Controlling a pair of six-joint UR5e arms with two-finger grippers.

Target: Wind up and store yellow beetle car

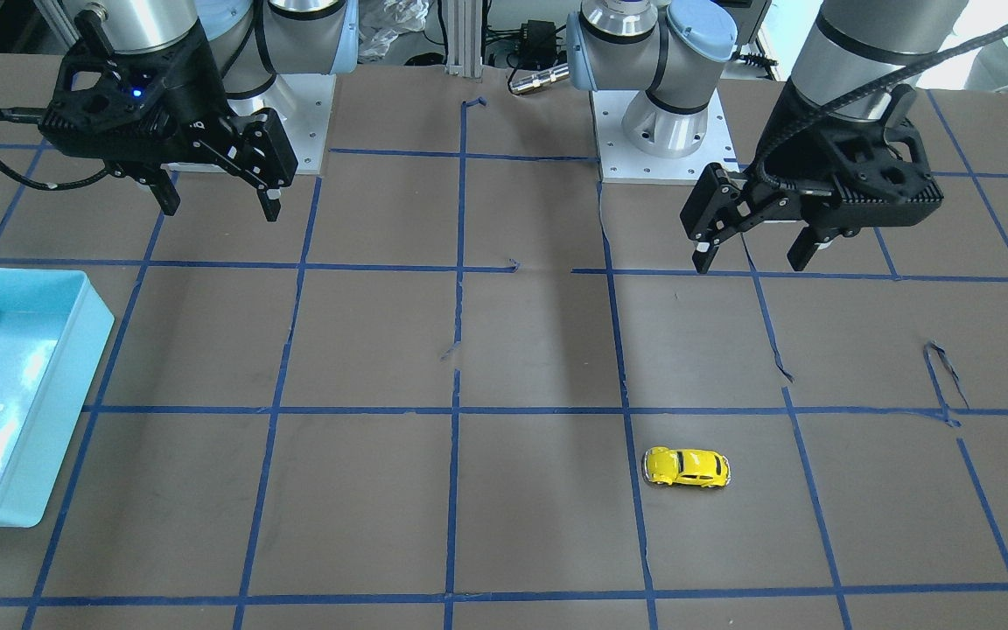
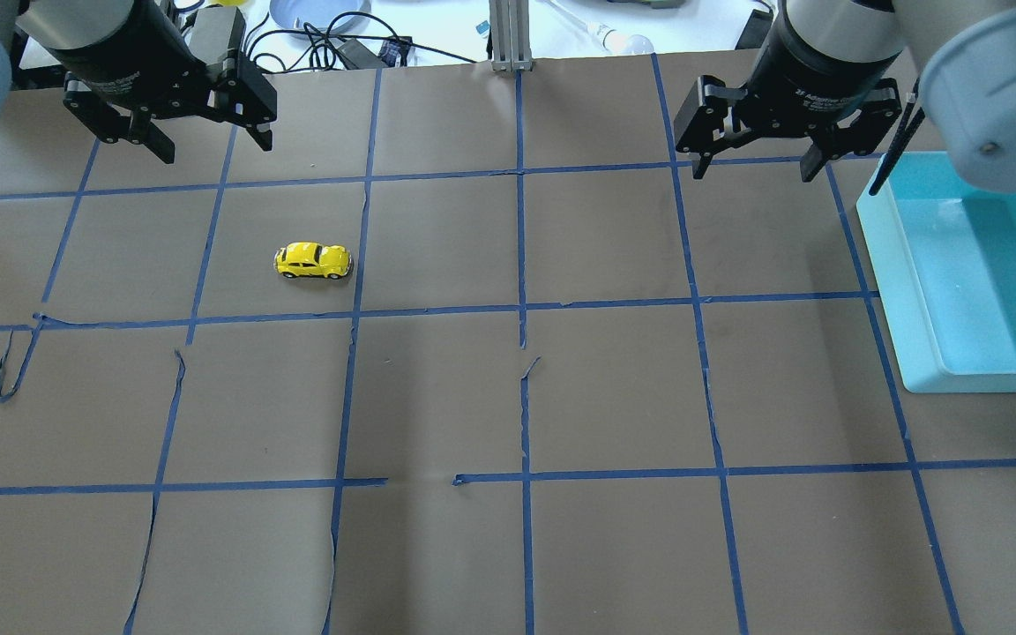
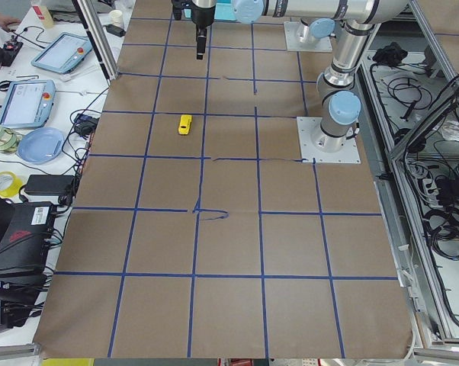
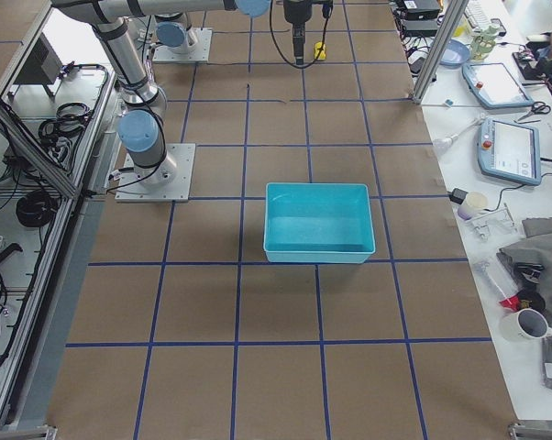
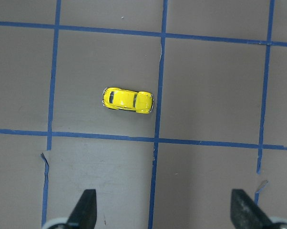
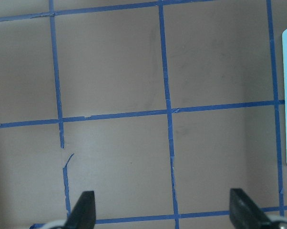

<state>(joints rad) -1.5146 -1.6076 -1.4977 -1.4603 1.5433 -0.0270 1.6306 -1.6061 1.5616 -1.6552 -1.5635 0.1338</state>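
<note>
Left pincer (image 1: 754, 260) and right pincer (image 1: 220, 208) gape wide, holding nothing (yellow beetle car (image 1: 686, 467) lies apart).

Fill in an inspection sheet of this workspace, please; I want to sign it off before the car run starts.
Surface: brown paper table gridded with blue tape, lifted in places.
Job's things: yellow beetle car on its wheels on the robot's left half; teal bin on the right half, nothing seen inside.
Clutter: nothing seen.
Grippers: left gripper and right gripper both open, above the table, holding nothing.
Cables: a braided cable runs along the left wrist; loose leads lie beyond the table's far edge.
Surroundings: teach pendants on the side benches.
</note>
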